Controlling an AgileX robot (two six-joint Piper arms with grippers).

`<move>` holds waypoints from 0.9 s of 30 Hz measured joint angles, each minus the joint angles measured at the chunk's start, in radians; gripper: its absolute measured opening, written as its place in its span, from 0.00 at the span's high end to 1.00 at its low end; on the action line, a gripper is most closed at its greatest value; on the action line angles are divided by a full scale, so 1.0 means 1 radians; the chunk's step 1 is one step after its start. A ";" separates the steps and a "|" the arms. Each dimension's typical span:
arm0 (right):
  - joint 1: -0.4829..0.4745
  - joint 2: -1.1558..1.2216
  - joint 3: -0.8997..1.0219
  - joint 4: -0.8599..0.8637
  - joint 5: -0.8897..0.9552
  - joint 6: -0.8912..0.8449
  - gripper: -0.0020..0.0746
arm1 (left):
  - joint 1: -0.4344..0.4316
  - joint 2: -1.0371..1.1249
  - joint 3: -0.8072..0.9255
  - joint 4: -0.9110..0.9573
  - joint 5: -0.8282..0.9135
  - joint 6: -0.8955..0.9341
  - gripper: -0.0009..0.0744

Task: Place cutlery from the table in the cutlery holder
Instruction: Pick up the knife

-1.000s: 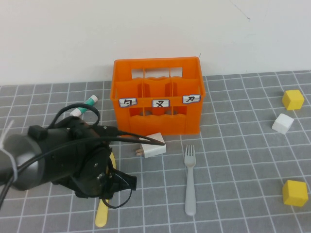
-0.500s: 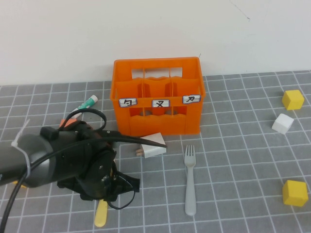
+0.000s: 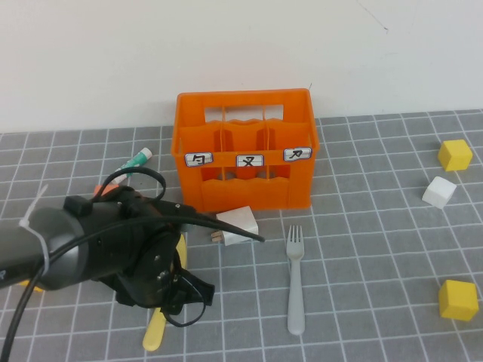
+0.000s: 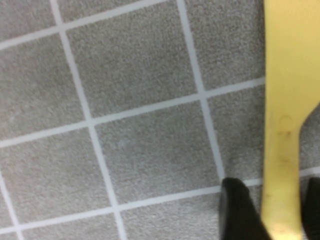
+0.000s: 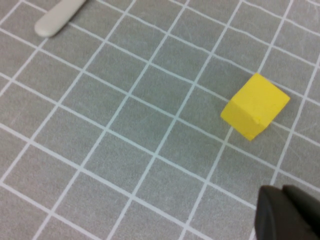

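Observation:
The pale yellow knife (image 3: 155,335) lies on the tiled table (image 3: 362,256) at the front left, mostly hidden under my left arm. My left gripper (image 3: 164,298) points down over it. In the left wrist view my left gripper (image 4: 278,215) has its black fingers (image 4: 240,210) open on both sides of the knife's handle (image 4: 285,100). The grey fork (image 3: 295,279) lies flat in front of the orange cutlery holder (image 3: 245,151), tines toward it. My right gripper (image 5: 289,212) is shut and empty above the table, near the fork's handle end (image 5: 57,17); it is out of the high view.
A white plug-like block (image 3: 238,225) lies by the crate's front. A glue stick (image 3: 137,161) and an orange-pink cube (image 3: 106,190) sit left of the crate. Two yellow cubes (image 3: 455,154) (image 3: 458,299) and a white cube (image 3: 438,191) are at the right. The near yellow cube (image 5: 255,112) shows by my right gripper.
My left arm has lowered over the knife and settled. The knife has swung slightly and now lies more tilted, with its blade end showing toward the crate.

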State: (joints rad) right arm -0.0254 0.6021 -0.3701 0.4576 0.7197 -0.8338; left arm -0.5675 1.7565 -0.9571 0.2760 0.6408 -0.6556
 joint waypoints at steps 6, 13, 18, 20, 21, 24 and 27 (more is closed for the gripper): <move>0.000 0.000 0.000 0.002 0.000 0.000 0.98 | 0.000 0.000 0.000 -0.006 0.014 0.020 0.53; 0.000 0.000 0.000 0.002 0.000 0.000 0.98 | 0.000 0.000 -0.002 -0.035 0.022 0.025 0.65; 0.000 0.000 0.000 0.002 0.000 0.000 0.98 | 0.000 0.000 -0.002 -0.067 0.017 0.027 0.75; 0.000 0.000 0.000 0.002 0.000 0.000 0.98 | 0.000 0.000 -0.004 -0.081 0.017 0.043 0.76; 0.000 0.000 0.000 0.002 0.000 0.000 0.98 | 0.000 0.000 -0.006 -0.091 0.019 0.055 0.76; 0.000 0.000 0.000 0.002 0.000 0.000 0.98 | 0.000 0.000 -0.008 -0.115 0.021 0.090 0.76; 0.000 0.000 0.000 0.004 0.000 0.000 0.98 | 0.002 0.000 -0.008 -0.119 0.019 0.115 0.76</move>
State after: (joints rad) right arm -0.0254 0.6021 -0.3701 0.4614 0.7197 -0.8338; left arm -0.5657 1.7565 -0.9653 0.1568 0.6597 -0.5410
